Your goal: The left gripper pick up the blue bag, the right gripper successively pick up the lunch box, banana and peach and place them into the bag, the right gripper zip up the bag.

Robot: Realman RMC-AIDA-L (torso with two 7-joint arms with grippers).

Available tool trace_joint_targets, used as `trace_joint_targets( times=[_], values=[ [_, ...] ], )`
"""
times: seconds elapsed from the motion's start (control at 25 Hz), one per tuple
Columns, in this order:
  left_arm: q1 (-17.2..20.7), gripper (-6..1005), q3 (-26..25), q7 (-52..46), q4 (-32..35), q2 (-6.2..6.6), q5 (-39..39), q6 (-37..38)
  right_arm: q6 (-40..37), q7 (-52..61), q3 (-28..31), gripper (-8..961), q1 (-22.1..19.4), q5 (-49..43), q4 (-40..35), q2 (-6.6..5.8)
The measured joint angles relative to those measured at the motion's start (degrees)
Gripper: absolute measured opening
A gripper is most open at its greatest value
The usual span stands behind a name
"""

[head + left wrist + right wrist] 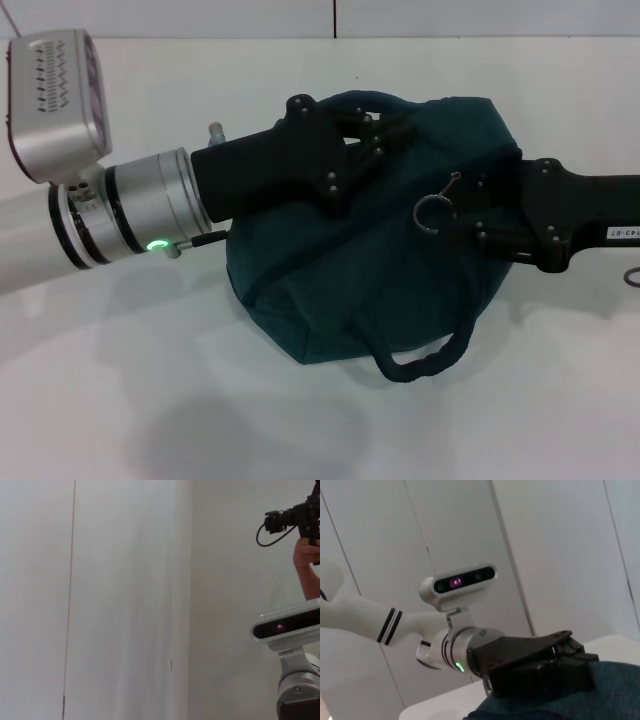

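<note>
Clutter was scarce: in the left wrist view a person's hand (306, 555) held a black camera (292, 520) with a looped cable up against a pale panelled wall (125, 600), and a silver camera housing (287, 625) sat below it at about 4 o'clock. In the head view the blue bag (370, 270) lay at the middle of the white counter (150, 400), its dark teal fabric bulging, one rolled handle (425, 362) curling out at 6 o'clock and a metal ring pull (430, 215) standing on the zipper line near the centre. The left pincer (375, 130) reached in from 9 o'clock on its silver wrist with a green light (155, 244), its black links lying over the bag's top edge at about 11 o'clock; whether its fingers were pinching the fabric or merely resting on it could not be told, since they were buried against the cloth. The right pincer (470, 205) came in from 3 o'clock on a flat black arm, its tips just beside the ring pull, and they were part open. The right wrist view showed the left pincer (570, 652) sitting on the teal cloth with grey wall panels behind. The bag hid whatever lay within it.
</note>
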Motion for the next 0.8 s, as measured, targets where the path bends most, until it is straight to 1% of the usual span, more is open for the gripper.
trace_joint_targets(
  times=[0.16, 0.32, 0.44, 0.72, 0.8],
  values=[
    [0.0, 33, 0.09, 0.2, 0.03, -0.11, 0.0, 0.01, 0.31, 1.7, -0.05, 374, 1.59, -1.56, 0.17, 0.04],
    [0.11, 33, 0.16, 0.63, 0.03, -0.28, 0.0, 0.03, 0.38, 1.84, -0.42, 363, 2.78, -2.83, 0.55, 0.58],
    [0.17, 33, 0.2, 0.63, 0.03, -0.3, 0.0, 0.07, 0.41, 1.86, -0.49, 358, 3.07, -3.28, 0.59, 0.95],
    [0.35, 32, 0.27, 0.62, 0.07, -0.31, 0.01, 0.16, 0.6, 1.1, -0.29, 351, 2.76, -3.36, 0.73, 1.28],
    [0.4, 32, 0.3, 0.62, 0.1, -0.31, 0.05, 0.18, 0.72, 0.07, -0.18, 280, 2.53, -3.22, 0.77, 1.35]
  ],
)
